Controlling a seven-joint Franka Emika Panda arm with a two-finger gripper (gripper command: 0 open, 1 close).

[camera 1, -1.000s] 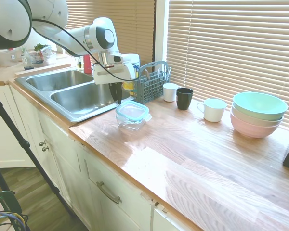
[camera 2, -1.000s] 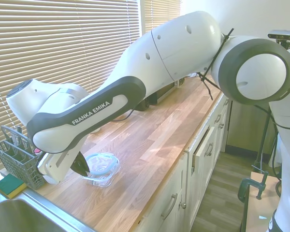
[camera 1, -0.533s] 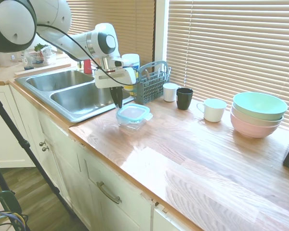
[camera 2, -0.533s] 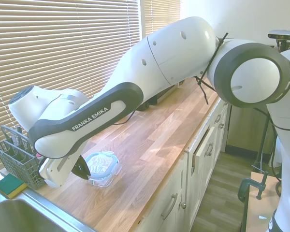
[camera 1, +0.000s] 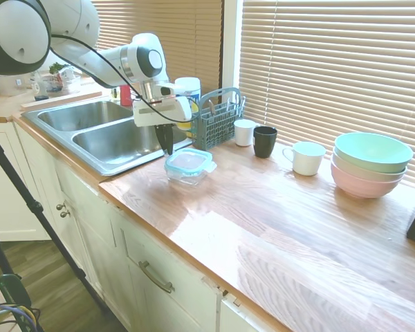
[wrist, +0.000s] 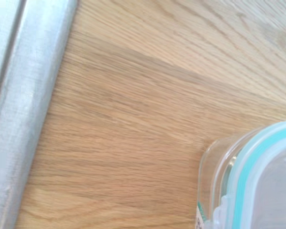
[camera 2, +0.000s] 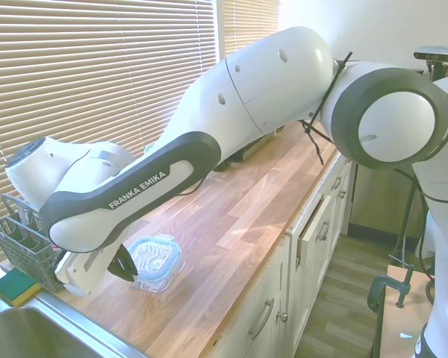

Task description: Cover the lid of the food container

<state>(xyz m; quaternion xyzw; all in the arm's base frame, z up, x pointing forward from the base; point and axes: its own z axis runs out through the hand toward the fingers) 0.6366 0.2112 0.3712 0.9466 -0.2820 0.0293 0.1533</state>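
Seeing the lid (camera 1: 189,160) now flat on the food container (camera 1: 187,173), not tipped like a second ago | our gripper (camera 1: 165,140) sits just beside it by the sink (camera 1: 111,135), holding nothing, fingers look close together | we think the covering is about done, maybe needs a press.

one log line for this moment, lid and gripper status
lid: seated on food container | gripper: beside lid, sink side, holding nothing | fingers: unclear | surface: wooden counter
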